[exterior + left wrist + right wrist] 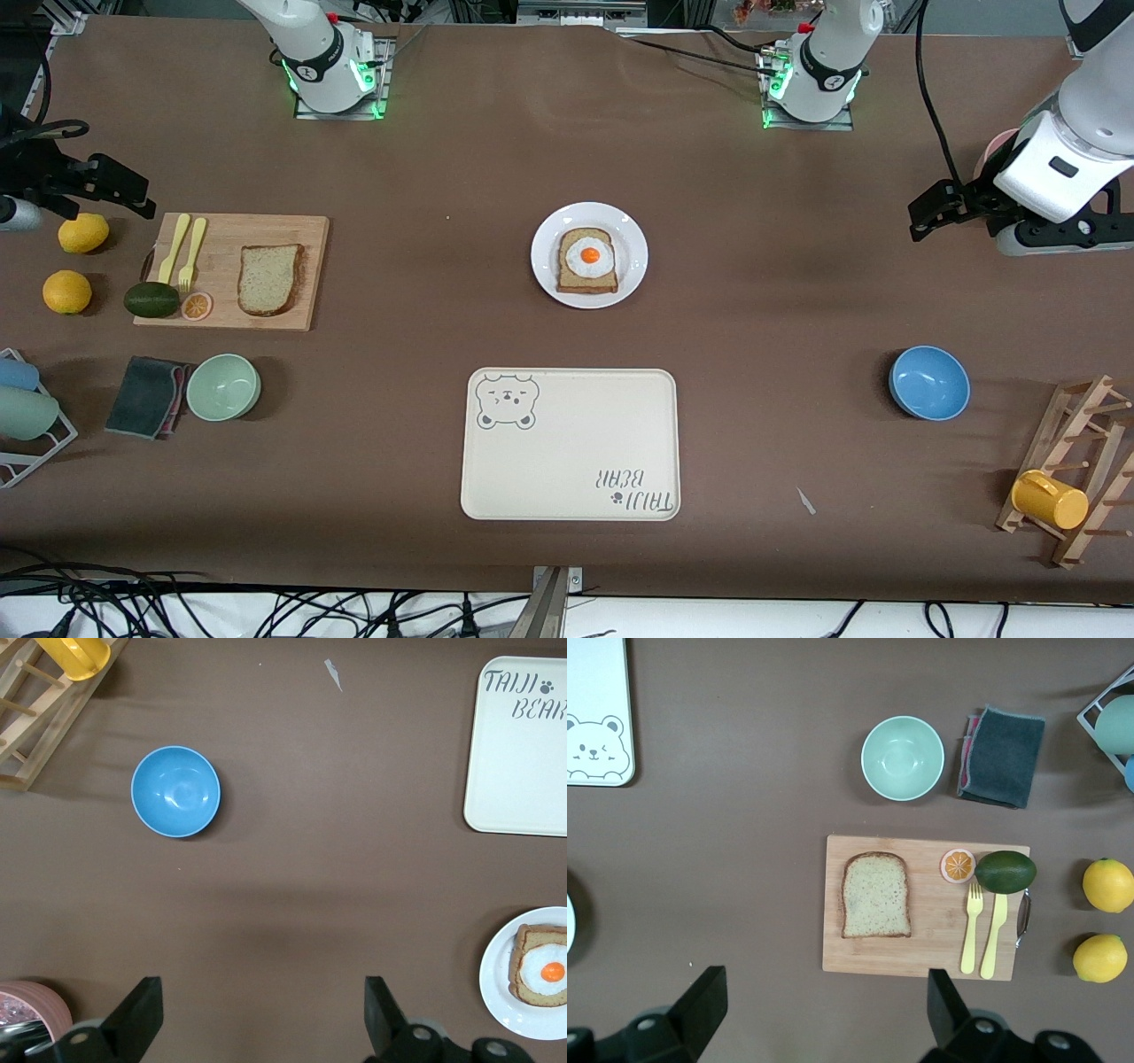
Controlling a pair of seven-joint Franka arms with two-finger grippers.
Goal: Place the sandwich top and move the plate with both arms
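The sandwich top [270,279] [874,895], a plain speckled bread slice, lies flat on a wooden cutting board [292,230] toward the right arm's end of the table. The white plate [545,257] [496,979] sits mid-table with an egg-topped bread slice [587,261] on it. My right gripper [142,199] [824,1005] hangs open and empty over the bare table beside the board, close to a lemon. My left gripper [926,215] [261,1014] hangs open and empty over the bare table at the left arm's end, well apart from the plate.
A cream bear-print tray [571,443] lies nearer the front camera than the plate. Beside it are a blue bowl [928,383] and a wooden rack with a yellow cup [1050,499]. Near the board are a green bowl [223,386], a dark cloth [146,396], two lemons [67,291], an avocado [151,299] and yellow cutlery [184,248].
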